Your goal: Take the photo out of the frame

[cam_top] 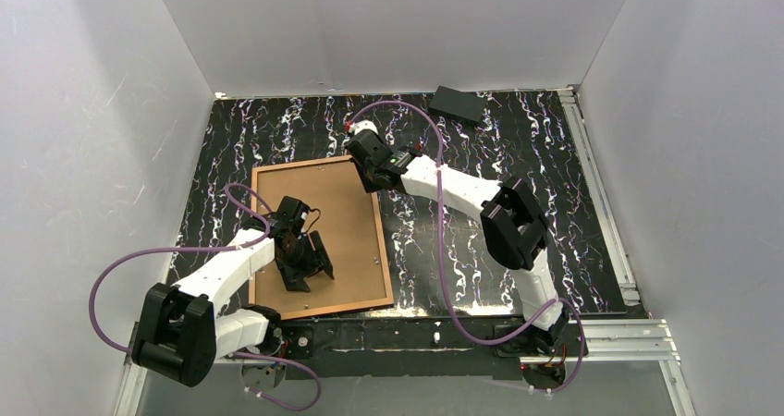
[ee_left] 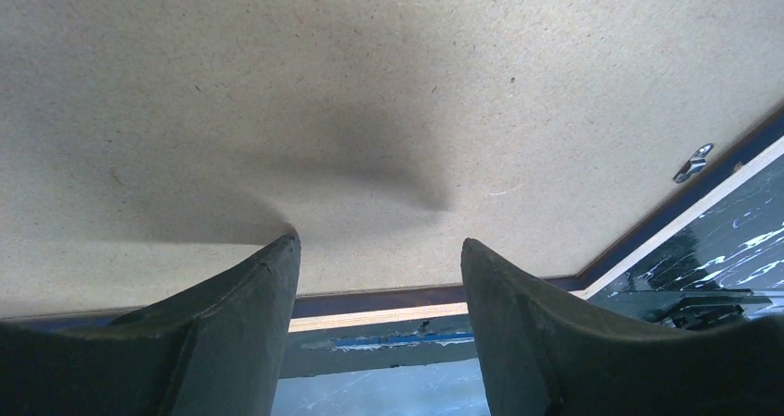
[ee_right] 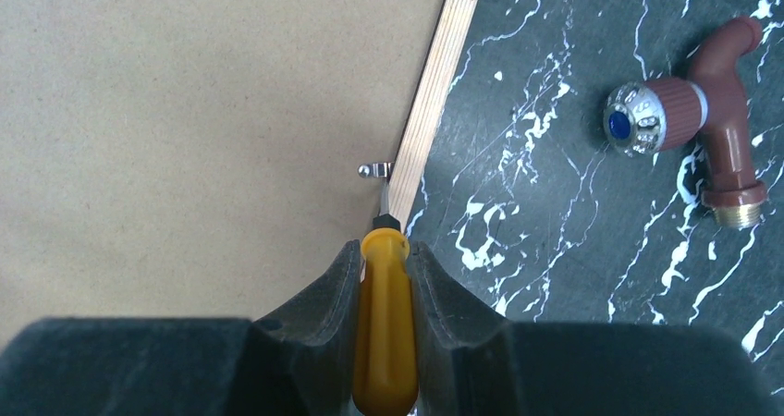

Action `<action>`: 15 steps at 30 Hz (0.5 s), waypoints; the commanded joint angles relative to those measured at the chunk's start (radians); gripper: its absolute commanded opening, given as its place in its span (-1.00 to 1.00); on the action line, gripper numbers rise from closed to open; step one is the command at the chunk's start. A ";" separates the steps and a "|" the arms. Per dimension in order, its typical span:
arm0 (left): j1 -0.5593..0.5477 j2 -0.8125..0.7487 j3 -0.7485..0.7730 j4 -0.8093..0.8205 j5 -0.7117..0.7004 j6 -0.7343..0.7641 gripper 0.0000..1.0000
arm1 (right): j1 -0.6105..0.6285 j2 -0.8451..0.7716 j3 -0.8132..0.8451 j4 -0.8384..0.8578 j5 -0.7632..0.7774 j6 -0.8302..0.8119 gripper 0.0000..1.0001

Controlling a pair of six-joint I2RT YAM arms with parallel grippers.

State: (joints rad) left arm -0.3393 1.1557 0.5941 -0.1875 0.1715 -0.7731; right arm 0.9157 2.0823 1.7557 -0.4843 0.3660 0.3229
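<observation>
Top external view: shows marbled tabletop (cam_top: 518, 157) carrying the frame (cam_top: 319, 309) face down at left, the photo (cam_top: 342, 213) seated inside it, brown board back up. Left wrist view: shows left pincer (ee_left: 379, 242) spread partway, gripping nothing, fingertips close to that board. Right wrist view: shows right pincer (ee_right: 384, 245) clamped on yellow screwdriver (ee_right: 385, 324), tip at small metal clip (ee_right: 374, 169) by the frame's edge; red-brown tap (ee_right: 703, 111) lies apart.

The photo (ee_left: 370, 83) shows a matt, speckled brown fibreboard back; the thin navy frame (ee_right: 434, 92) has a pale layered-wood edge; the yellow tool handle (ee_right: 385, 333) is smooth plastic.
</observation>
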 commanded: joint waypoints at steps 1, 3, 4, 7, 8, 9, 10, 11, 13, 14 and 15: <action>0.006 -0.012 0.007 -0.126 -0.018 0.009 0.26 | -0.019 0.028 0.022 0.089 0.081 -0.060 -0.97; 0.006 -0.017 0.002 -0.129 -0.021 0.011 0.26 | -0.021 0.043 0.035 0.107 0.085 -0.073 -0.97; 0.005 -0.017 0.001 -0.130 -0.020 0.011 0.26 | -0.021 0.049 0.036 0.122 0.086 -0.084 -0.97; 0.006 -0.018 -0.003 -0.134 -0.018 0.013 0.25 | -0.024 0.060 0.031 0.172 0.077 -0.106 -0.97; 0.006 -0.019 -0.004 -0.135 -0.017 0.014 0.26 | -0.026 0.062 0.028 0.189 0.059 -0.111 -0.97; 0.006 -0.020 -0.004 -0.135 -0.019 0.014 0.26 | -0.028 0.059 0.024 0.207 0.031 -0.115 -0.97; 0.006 -0.023 -0.003 -0.136 -0.019 0.015 0.25 | -0.030 0.055 0.019 0.222 -0.002 -0.114 -0.97; 0.006 -0.023 -0.003 -0.137 -0.018 0.015 0.26 | -0.033 0.049 0.018 0.232 -0.033 -0.112 -0.97; 0.006 -0.024 0.005 -0.133 -0.003 0.023 0.28 | -0.034 0.035 0.028 0.222 -0.030 -0.108 -0.97; 0.006 -0.024 0.012 -0.136 0.007 0.031 0.31 | -0.036 0.017 0.029 0.213 -0.018 -0.108 -0.97; 0.006 -0.027 0.022 -0.139 0.016 0.039 0.36 | -0.041 -0.007 0.025 0.208 -0.015 -0.103 -0.97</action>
State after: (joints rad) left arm -0.3393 1.1458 0.5941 -0.2012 0.1680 -0.7631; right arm 0.8886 2.1281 1.7599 -0.3187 0.3599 0.2310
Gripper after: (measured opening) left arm 0.649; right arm 0.274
